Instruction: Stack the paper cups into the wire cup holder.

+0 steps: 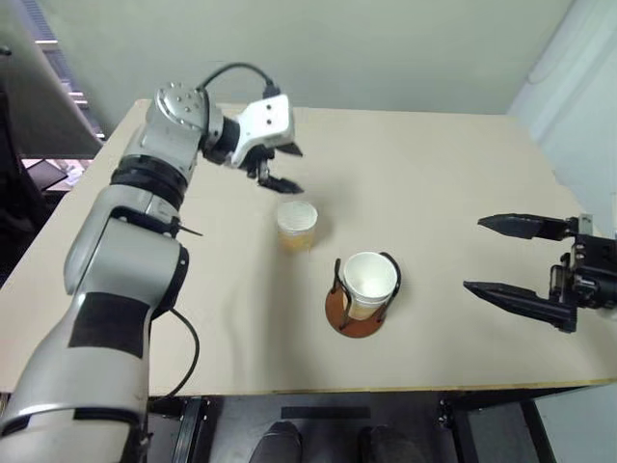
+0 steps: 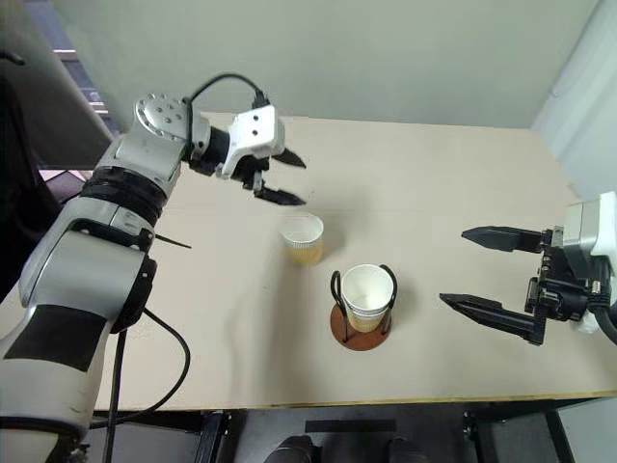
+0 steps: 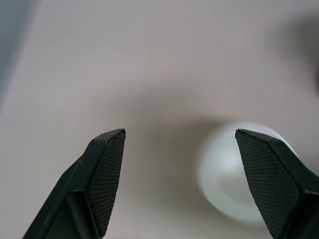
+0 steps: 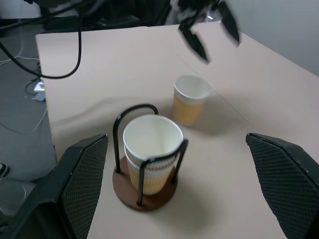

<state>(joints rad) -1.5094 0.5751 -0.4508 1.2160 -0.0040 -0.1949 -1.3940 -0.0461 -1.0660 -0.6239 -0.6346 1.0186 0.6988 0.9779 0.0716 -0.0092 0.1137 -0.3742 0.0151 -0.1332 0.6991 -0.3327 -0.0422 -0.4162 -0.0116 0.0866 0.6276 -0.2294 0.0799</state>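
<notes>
Cups [image 4: 151, 154] nested in wire holder [image 4: 144, 191] — one cup [image 1: 297, 226] beside.

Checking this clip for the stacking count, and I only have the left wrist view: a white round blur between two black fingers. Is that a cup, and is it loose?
Observer: Yes, a single paper cup standing upright on the table, apart from the wire cup holder.
Operator: Is the left tool on it?
Observer: No, the left tool hangs open above and beyond it, holding nothing.
Operator: Anything in the holder already?
Observer: Stacked cups sit between its wire loops; the right wrist view shows two rims nested.
Operator: And the right tool?
Observer: The right tool is open and empty, off to the holder's right.
</notes>
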